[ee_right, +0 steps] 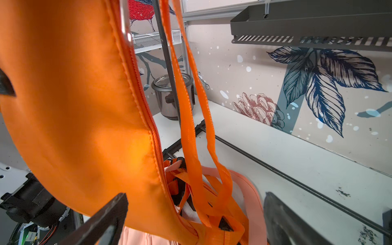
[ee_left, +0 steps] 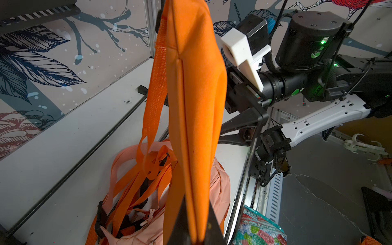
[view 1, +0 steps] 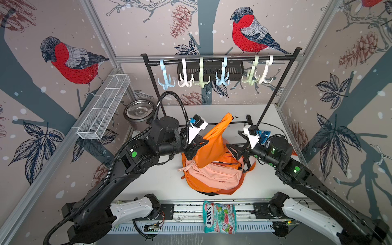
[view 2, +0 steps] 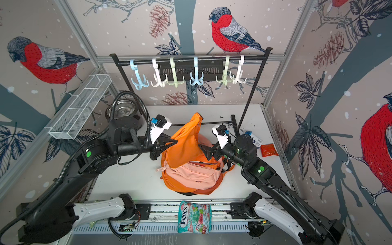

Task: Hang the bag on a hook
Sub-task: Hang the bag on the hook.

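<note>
Nearest the arms' bases lies a sweets packet [view 1: 219,216], clear of the work. Just behind it the bag [view 1: 212,176] slumps on the table [view 1: 157,182], with a wide, zip-edged part of orange fabric held up above it. The left gripper [view 1: 200,144] is clamped tight on the fabric's lower part, from the bag's left side. The right gripper [view 1: 235,144] stands fully spread just beside the fabric on the opposite side, holding nothing. In the right wrist view its fingers [ee_right: 110,214] flank the zipped edge and the thin webbing hanging off it. The fabric's long axis runs up and away from the arms, its free top leaning toward the rack. Farther back and higher, a row of hooks [view 1: 184,79] hangs from the rail [view 1: 233,57] — the middle blue hook [view 1: 221,77] sits roughly in line with the fabric's top. I judge the left arm, which already has the hold, must carry that top up and back onto a prong
</note>
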You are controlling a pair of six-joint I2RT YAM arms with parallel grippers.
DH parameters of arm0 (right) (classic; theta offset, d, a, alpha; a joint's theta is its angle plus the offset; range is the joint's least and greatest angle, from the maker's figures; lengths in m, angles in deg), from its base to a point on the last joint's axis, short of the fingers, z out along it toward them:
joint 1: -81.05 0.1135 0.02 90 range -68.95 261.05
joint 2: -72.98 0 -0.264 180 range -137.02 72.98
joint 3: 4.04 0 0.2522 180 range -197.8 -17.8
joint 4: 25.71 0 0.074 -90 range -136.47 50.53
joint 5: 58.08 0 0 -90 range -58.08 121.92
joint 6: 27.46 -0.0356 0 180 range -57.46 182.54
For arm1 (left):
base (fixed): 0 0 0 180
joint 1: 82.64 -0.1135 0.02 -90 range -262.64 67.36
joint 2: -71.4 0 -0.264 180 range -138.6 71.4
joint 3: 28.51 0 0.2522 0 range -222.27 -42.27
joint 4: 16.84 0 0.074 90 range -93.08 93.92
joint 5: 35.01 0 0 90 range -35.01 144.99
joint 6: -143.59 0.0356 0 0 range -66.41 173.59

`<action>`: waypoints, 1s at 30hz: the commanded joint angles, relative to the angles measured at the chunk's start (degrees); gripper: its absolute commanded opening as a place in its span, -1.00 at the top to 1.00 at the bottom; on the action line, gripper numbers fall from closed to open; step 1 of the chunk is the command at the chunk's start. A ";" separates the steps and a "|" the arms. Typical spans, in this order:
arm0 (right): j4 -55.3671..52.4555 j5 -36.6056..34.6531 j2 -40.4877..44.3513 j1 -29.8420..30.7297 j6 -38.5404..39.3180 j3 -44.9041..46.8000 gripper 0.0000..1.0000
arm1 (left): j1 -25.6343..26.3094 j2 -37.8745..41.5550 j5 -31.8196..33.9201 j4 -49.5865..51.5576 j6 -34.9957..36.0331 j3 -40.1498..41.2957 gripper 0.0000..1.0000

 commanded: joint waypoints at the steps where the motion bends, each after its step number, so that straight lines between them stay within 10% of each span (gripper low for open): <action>1: 4.74 -0.46 -2.22 0.46 0.47 -1.41 -0.99 | -0.02 0.42 -1.51 0.64 0.93 -0.12 1.00; 30: 13.87 6.62 -15.85 -1.94 -1.68 -7.46 -0.64 | -0.06 4.83 -2.27 -1.29 -0.47 3.27 1.00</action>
